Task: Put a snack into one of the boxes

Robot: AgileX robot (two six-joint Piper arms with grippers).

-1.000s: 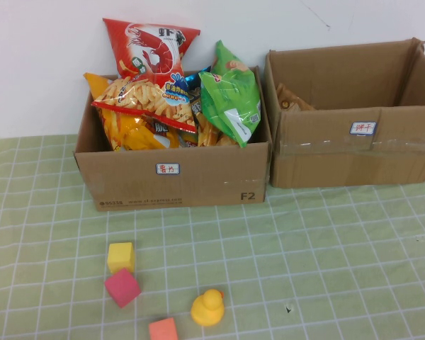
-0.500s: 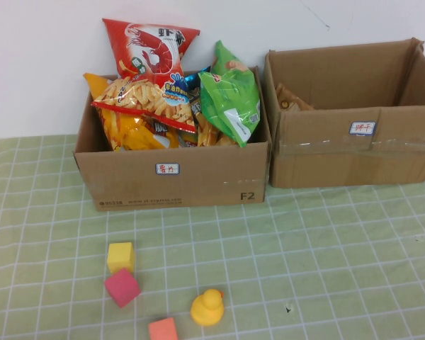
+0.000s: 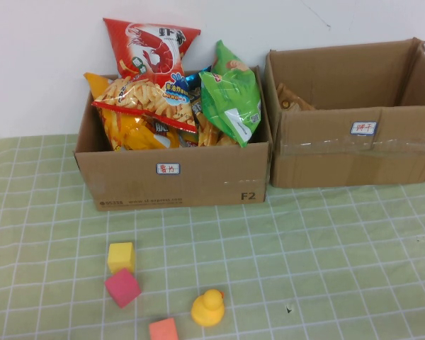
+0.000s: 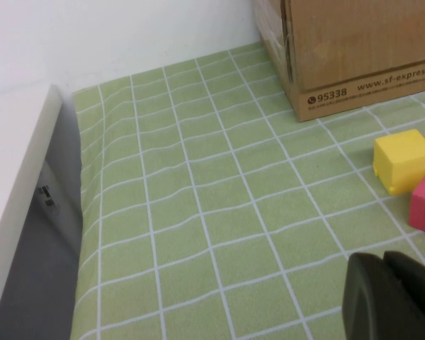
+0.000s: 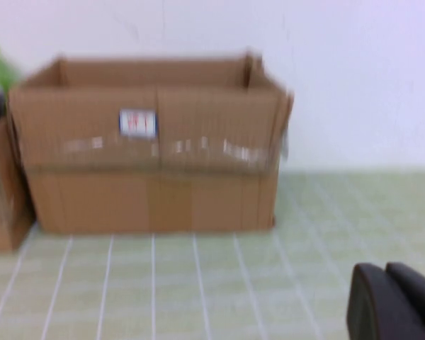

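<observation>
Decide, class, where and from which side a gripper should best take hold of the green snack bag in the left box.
Probably the green snack bag's pointed top end, from above: it stands tilted, clear of the left box's rim, while other bags crowd its lower part. The left gripper and right gripper are shut, well above the tablecloth.

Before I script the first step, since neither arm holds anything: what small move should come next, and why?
Probably open the shut left gripper, well above the green checked cloth, and start toward the overfilled left cardboard box. Its red shrimp-chip bag sticks out on top. The right gripper, also shut, faces the right cardboard box.
</observation>
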